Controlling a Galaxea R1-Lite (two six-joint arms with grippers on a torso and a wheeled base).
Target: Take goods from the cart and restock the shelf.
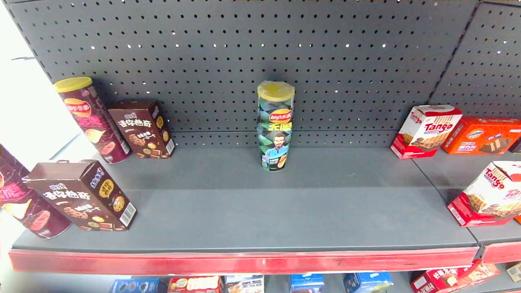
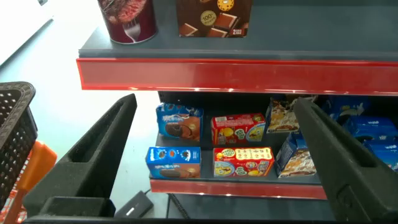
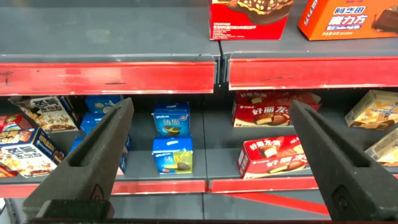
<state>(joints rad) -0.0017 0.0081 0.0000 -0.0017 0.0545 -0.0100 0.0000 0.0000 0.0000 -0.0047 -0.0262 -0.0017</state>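
Only 1 green chip can (image 1: 275,126) stands in the middle of the shelf (image 1: 285,211), and the left gripper (image 2: 214,106) and right gripper (image 3: 212,106) are both released and empty, so much restocking seems left.

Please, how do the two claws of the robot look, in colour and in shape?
The left claw and the right claw are both matte black. Each has two long, flat-sided fingers that narrow toward the tip, with a shallow notch near the base.
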